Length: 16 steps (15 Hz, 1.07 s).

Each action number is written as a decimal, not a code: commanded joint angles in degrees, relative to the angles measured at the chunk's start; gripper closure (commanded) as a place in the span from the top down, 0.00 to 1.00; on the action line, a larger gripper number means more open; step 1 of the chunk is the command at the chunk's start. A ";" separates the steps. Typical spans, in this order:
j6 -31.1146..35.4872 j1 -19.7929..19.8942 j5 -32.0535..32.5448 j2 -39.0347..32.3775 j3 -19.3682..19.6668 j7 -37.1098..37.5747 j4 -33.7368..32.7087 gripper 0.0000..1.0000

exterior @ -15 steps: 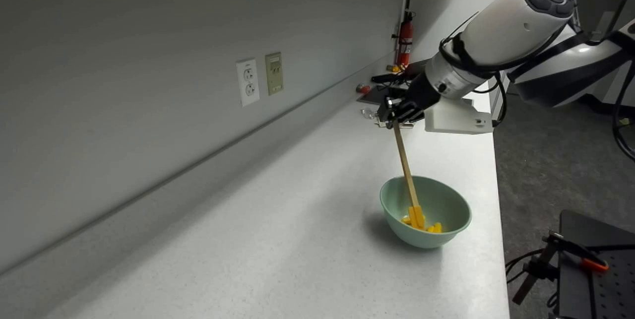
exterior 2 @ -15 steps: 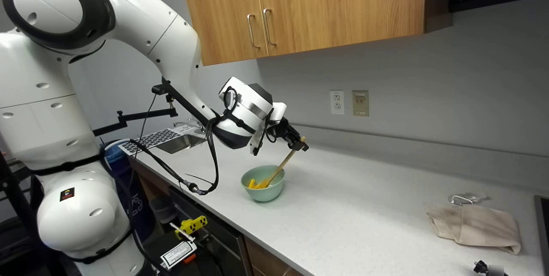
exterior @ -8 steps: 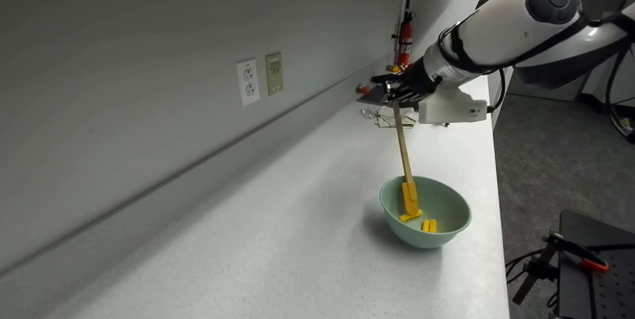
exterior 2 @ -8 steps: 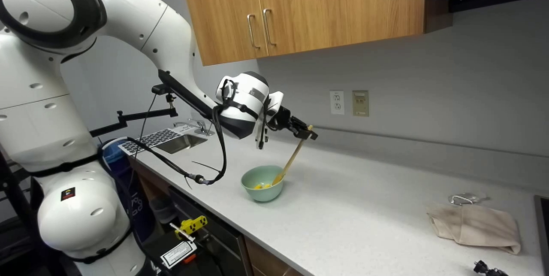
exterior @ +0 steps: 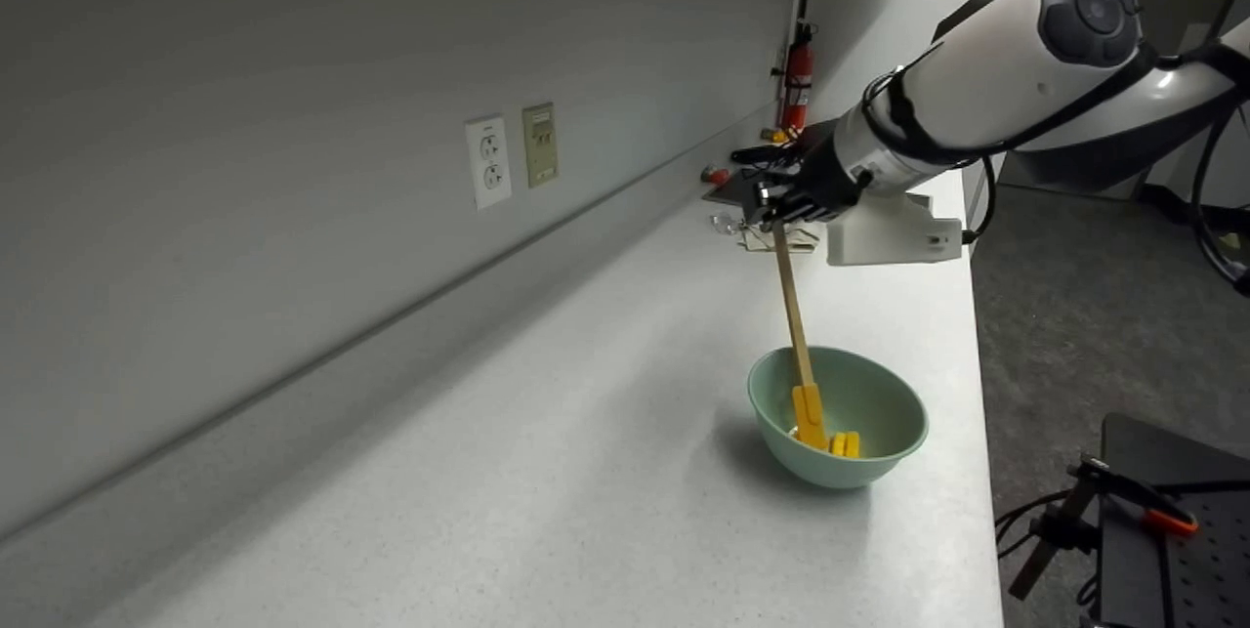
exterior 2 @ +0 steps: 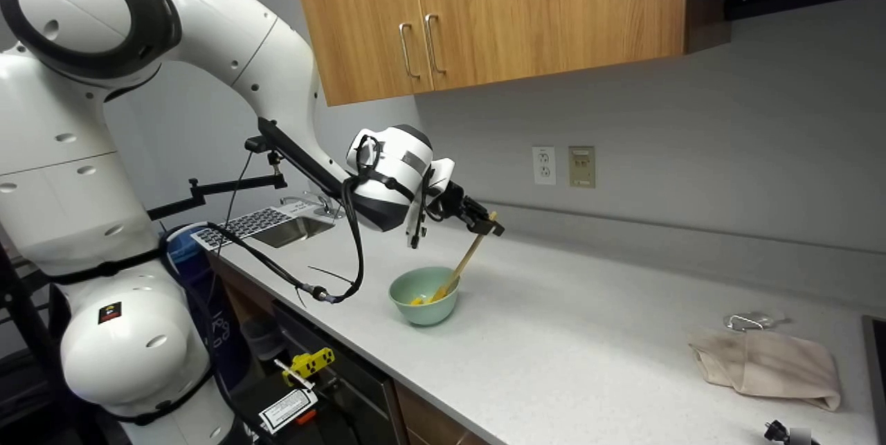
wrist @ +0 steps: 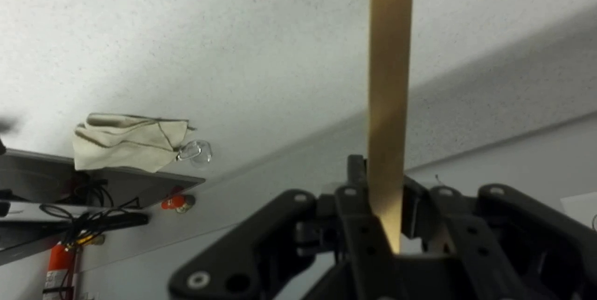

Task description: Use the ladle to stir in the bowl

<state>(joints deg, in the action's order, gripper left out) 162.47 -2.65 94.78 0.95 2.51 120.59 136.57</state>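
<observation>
The ladle has a flat wooden handle [exterior: 793, 315] and a yellow scoop end [exterior: 809, 413]. My gripper [exterior: 768, 208] is shut on the upper handle, which also shows between the fingers in the wrist view [wrist: 391, 80]. The gripper [exterior 2: 493, 225] is above and toward the wall side of the bowl [exterior 2: 424, 315]. The ladle slants down, with its scoop low inside the pale green bowl [exterior: 884, 403]. Small yellow pieces [exterior: 846, 444] lie on the bowl floor beside the scoop. Whether the scoop touches the floor cannot be told. The bowl is out of the wrist view.
The bowl stands near the counter's front edge [exterior: 979, 413]. A folded beige cloth [exterior 2: 765, 365] and a clear plastic item [exterior 2: 751, 320] lie farther along the counter. A wooden cabinet [exterior 2: 526, 16] hangs above. The wall has outlets [exterior 2: 544, 165]. A sink [exterior 2: 294, 230] is behind the arm.
The gripper and ladle rose toward the wall by half a second ago, then came partway back down, lowering the scoop in the bowl. The yellow pieces have shifted; the bowl has stayed put.
</observation>
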 commanded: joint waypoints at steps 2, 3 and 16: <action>5.43 0.98 -5.52 0.39 1.18 -4.73 1.08 0.02; 5.57 1.01 -6.21 0.57 1.29 -5.32 1.19 0.02; 2.92 0.52 -19.40 1.20 1.99 -16.21 1.66 0.02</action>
<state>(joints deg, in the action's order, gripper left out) 168.01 -2.07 74.12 0.65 4.61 103.61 138.71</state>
